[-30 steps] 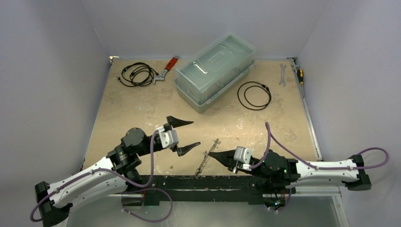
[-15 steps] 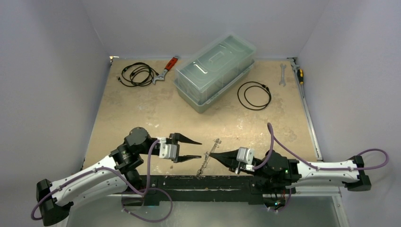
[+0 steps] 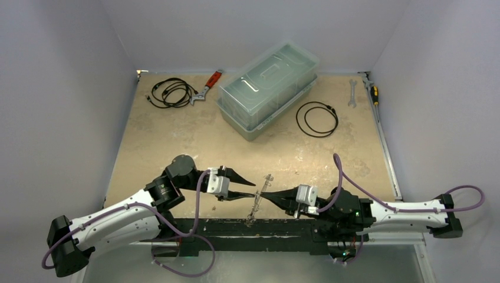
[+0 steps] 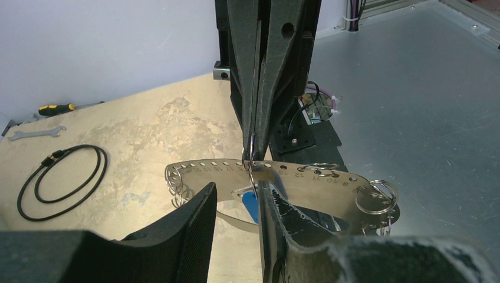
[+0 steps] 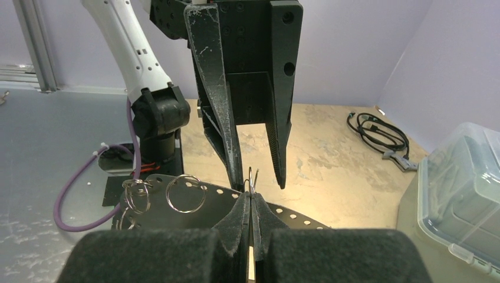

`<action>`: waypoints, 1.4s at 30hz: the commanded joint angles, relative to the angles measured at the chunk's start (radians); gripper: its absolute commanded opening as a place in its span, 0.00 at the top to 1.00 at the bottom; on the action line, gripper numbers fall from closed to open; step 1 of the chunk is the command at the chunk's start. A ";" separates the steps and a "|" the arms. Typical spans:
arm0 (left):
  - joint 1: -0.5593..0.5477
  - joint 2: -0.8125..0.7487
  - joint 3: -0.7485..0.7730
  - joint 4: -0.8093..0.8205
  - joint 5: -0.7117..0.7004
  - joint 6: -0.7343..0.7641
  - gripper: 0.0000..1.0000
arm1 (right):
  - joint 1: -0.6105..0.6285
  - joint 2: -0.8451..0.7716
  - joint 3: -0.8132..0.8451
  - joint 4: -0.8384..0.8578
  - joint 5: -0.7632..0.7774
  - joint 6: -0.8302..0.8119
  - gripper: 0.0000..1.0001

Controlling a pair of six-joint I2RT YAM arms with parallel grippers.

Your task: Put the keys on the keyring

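Near the front edge of the counter, my right claw pinches the rim of the keyring. My left claw is spread just beside it, and I see a blue key between its fingers.

Keyring – thin silvery hoop w/ holes, upright on edge – blue-head key just beside.

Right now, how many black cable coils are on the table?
2: one cable coil at the far left beside the red-handled wrench, the other right of the clear box. Others could hide inside it.
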 commanded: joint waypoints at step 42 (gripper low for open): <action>0.009 0.067 0.008 0.145 0.078 -0.106 1.00 | -0.003 0.000 0.001 0.078 -0.023 0.003 1.00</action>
